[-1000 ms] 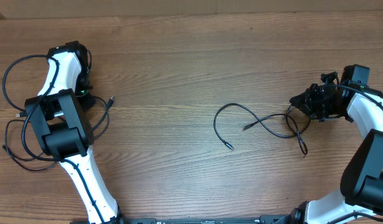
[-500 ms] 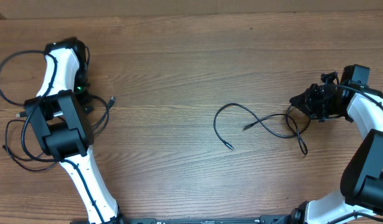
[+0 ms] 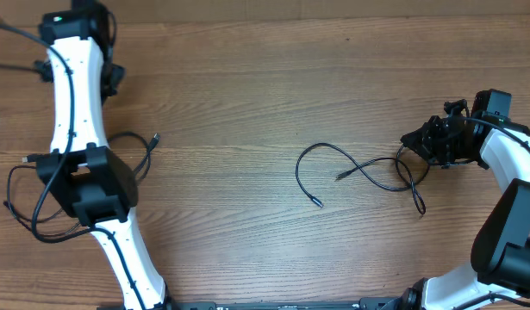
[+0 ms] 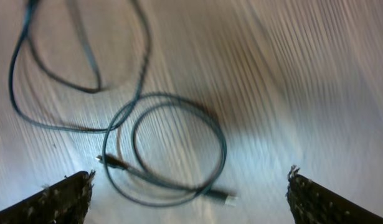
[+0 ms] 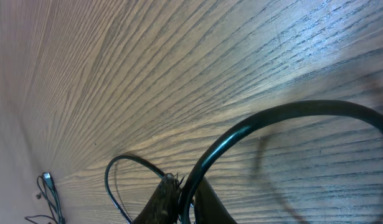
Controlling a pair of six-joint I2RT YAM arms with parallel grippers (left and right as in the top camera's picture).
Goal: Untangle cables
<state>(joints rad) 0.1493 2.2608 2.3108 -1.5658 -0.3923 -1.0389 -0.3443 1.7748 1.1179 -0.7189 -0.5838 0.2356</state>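
The wooden table (image 3: 247, 86) holds 2 groups of thin black cord, well apart. The left arm (image 3: 71, 103) reaches to the far left corner. Its lower links sit over the left cable bundle (image 3: 149, 164), whose loops run under and around it. A swing of that arm could drag those loops or knot them tighter.

In the left wrist view, the left gripper (image 4: 190, 177) has its fingers spread wide with nothing between them, above a coiled cable (image 4: 179, 149) lying on the wood. That view is blurred, so a descent now could miss the strand or catch 2 turns at once.

At the right, the right gripper (image 3: 422, 138) is pressed together, pinching the right-hand cable (image 5: 291, 109) at its fingertips. Seen from overhead, that cord crosses itself near the middle of the table. My judgement is that a pull to the right could haul the whole cord along and tighten the crossing instead of parting it. The thin cord could also slip out of the pinch. The small plug (image 3: 317, 202) at the near end could snag on the other strand.
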